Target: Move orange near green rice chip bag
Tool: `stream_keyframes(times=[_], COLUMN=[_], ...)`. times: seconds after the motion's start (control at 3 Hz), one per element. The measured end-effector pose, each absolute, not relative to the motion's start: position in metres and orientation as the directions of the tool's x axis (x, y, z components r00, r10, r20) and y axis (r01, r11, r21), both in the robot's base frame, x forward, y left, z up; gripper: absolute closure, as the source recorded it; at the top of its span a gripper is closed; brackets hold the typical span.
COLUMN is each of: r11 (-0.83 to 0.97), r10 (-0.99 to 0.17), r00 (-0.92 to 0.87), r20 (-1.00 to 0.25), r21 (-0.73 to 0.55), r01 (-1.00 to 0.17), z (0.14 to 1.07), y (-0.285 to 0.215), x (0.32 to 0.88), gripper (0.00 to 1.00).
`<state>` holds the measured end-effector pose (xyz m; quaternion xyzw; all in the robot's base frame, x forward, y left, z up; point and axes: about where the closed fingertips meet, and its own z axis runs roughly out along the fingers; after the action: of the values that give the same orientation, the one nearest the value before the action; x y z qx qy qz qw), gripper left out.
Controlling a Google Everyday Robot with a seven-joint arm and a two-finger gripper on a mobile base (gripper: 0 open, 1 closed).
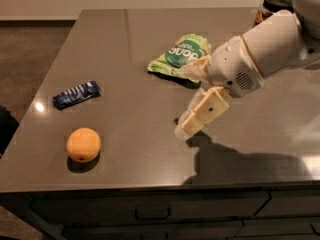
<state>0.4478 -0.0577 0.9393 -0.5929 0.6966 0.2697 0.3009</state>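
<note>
The orange (pixel 83 144) lies on the dark grey table (pixel 125 49) near its front left edge. The green rice chip bag (pixel 181 56) lies flat further back, around the table's middle. My gripper (pixel 184 101) hangs above the table in front of the bag and to the right of the orange, well apart from the fruit. It is open and empty: one cream finger (pixel 202 113) points down-left over the table, and the other sits at the bag's near edge, covering a little of it.
A small dark blue candy bar wrapper (pixel 76 94) lies at the left, behind the orange. A dark jar (pixel 272 4) stands at the back right corner. My white arm (pixel 270 46) reaches in from the right. Drawer fronts run below the front edge.
</note>
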Motion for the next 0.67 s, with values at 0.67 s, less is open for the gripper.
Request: stream_keyframes(times=[0.67], r11=[0.112], r10=[-0.552], r00=[-0.038], r20=[-0.833], r21=[-0.029], r01=[-0.993], z=[0.932], y=[0.017], x=[0.436], gripper=[0.00])
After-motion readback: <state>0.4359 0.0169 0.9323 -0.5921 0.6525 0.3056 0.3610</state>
